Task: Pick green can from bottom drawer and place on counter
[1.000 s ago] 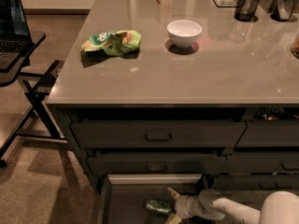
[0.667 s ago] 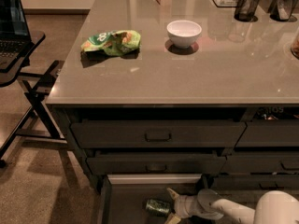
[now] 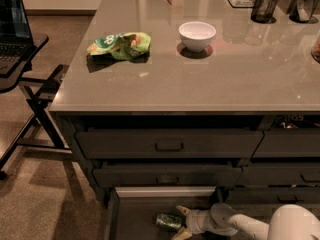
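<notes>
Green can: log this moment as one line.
stage: pre-grasp | gripper: in bottom drawer, fingers open at green can | green can: on its side, drawer floor | counter: no can

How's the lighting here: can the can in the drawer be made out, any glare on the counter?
Camera view: the drawer is dim, but the can shows, the open gripper at its right end. Camera view: the counter is glossy, with pale reflections near the bowl; bowl and bag cast soft shadows.
</notes>
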Controlling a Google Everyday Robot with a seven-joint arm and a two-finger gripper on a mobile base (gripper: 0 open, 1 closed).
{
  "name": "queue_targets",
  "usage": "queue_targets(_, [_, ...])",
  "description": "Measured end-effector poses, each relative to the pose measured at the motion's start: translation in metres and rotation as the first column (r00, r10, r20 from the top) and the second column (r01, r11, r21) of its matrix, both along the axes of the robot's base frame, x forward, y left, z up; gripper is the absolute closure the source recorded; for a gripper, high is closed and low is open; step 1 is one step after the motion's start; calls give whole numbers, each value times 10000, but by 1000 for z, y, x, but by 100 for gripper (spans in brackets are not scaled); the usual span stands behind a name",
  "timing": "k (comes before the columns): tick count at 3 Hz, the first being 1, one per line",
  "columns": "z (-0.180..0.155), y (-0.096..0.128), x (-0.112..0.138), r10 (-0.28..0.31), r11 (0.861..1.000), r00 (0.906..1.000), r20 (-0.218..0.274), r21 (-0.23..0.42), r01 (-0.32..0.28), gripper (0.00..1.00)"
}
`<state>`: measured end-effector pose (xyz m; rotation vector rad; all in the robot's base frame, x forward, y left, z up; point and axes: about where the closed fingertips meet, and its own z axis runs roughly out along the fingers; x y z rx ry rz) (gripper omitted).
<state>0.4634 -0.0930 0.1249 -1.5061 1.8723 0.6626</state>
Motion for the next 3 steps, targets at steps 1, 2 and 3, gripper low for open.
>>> queue_targets(1, [0, 0, 0, 1, 10000, 10000, -1, 1, -1, 42])
queue_targets(2, [0, 0, 0, 1, 10000, 10000, -1, 1, -1, 66])
queue_targets(3, [0, 0, 0, 0, 10000, 10000, -1, -1, 0, 89])
